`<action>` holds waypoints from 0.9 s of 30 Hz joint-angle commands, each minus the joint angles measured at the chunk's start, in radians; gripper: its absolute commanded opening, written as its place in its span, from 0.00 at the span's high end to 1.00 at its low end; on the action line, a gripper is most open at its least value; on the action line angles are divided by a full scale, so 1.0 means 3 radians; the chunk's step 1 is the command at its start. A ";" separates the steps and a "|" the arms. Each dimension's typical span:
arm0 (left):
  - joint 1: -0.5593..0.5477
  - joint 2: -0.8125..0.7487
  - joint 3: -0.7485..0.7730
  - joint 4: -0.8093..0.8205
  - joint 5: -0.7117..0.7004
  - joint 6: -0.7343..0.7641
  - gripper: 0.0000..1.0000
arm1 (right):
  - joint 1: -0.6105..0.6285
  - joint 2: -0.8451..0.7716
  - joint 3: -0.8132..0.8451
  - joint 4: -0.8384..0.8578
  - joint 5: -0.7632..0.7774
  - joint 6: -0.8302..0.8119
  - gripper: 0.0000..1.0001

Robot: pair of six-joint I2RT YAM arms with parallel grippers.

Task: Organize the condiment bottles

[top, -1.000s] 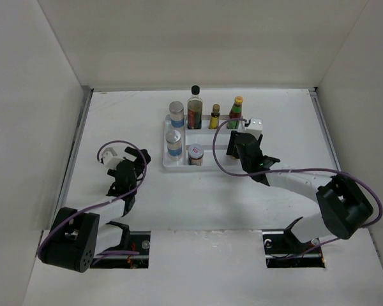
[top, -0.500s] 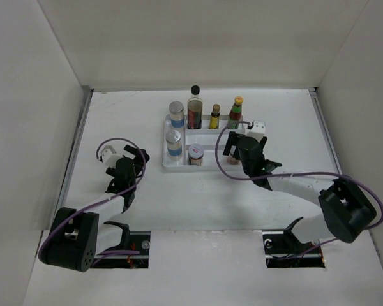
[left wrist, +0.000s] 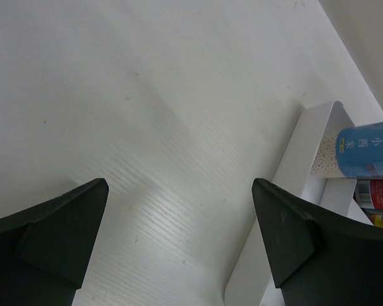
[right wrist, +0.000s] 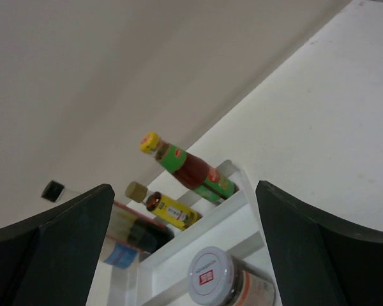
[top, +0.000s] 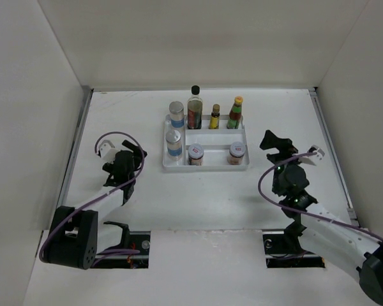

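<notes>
All seven condiment bottles stand in the white divided tray [top: 205, 166]. Two grey-lidded blue-labelled jars [top: 176, 113] [top: 173, 143] are at its left. The tall black-capped dark bottle [top: 195, 109], the small yellow bottle [top: 214, 117] and the yellow-capped green-labelled bottle [top: 235, 113] line the back. Two white-lidded jars [top: 196, 155] [top: 237, 153] stand in the front row. My right gripper [top: 272, 143] is open and empty, right of the tray; its wrist view shows the yellow-capped bottle [right wrist: 188, 169] and a white-lidded jar [right wrist: 226, 282]. My left gripper [top: 133, 155] is open and empty, left of the tray.
White walls close in the table on the left, back and right. In the left wrist view the tray's rim [left wrist: 287, 185] and a blue-labelled jar [left wrist: 360, 150] lie at the right. Purple cables loop from both arms.
My right gripper let go of the white-lidded jar in the tray's front right compartment and drew back right and up. My left gripper shifted slightly.
</notes>
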 commanded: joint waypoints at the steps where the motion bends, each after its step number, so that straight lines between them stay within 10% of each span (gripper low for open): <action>1: -0.0027 -0.0176 0.0287 -0.0229 -0.0076 0.0170 0.00 | -0.0063 0.0012 -0.0163 -0.0095 0.0295 0.0435 0.00; 27: -0.0083 -0.0259 0.0568 -0.0577 -0.0260 0.0354 0.00 | -0.0345 0.0426 -0.0174 -0.0310 -0.0344 0.0931 0.00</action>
